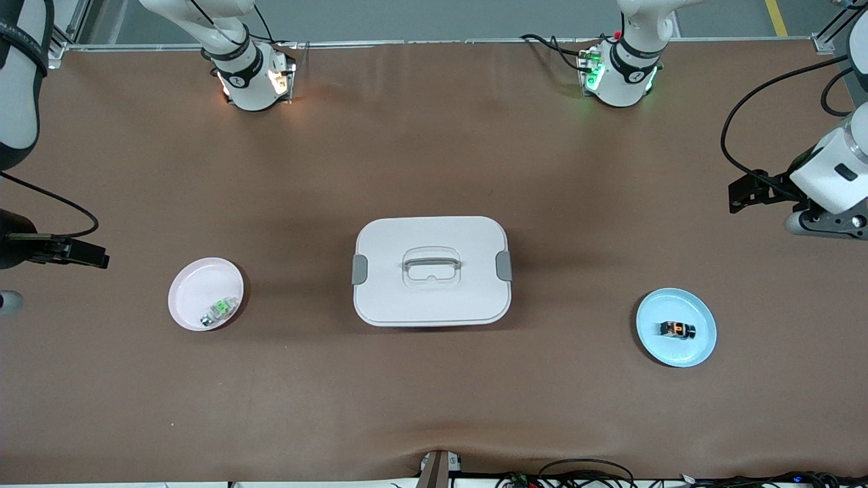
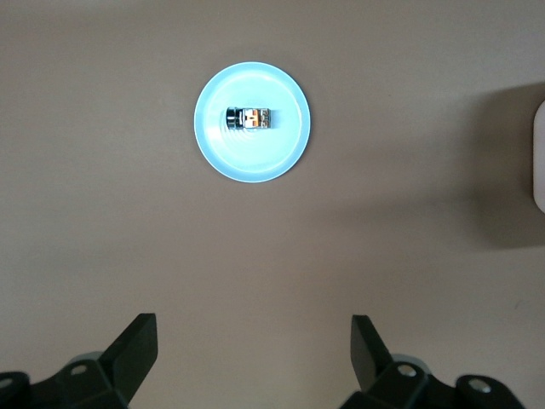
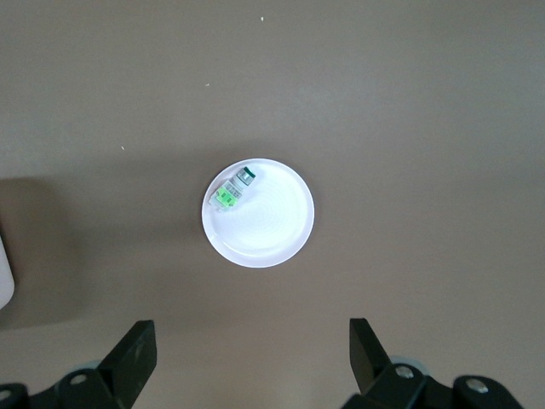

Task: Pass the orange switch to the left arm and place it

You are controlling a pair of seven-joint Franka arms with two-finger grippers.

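Note:
The orange switch [image 1: 678, 330] lies on a blue plate [image 1: 678, 354] toward the left arm's end of the table. In the left wrist view the switch [image 2: 249, 118] sits on the plate [image 2: 252, 160]. My left gripper [image 2: 253, 349] is open and empty, high over bare table beside that plate; its hand shows at the front view's edge [image 1: 824, 220]. The white box [image 1: 432, 271] with grey latches stands mid-table. My right gripper [image 3: 252, 354] is open and empty, high over the table beside a pink plate [image 1: 195, 283].
The pink plate [image 3: 277, 230] holds a small green-and-clear component [image 1: 218, 312], also seen in the right wrist view [image 3: 232, 189]. The box's edge shows in both wrist views [image 2: 539, 158] [image 3: 4, 273]. Cables hang from both wrists. A brown mat [image 1: 434, 407] covers the table.

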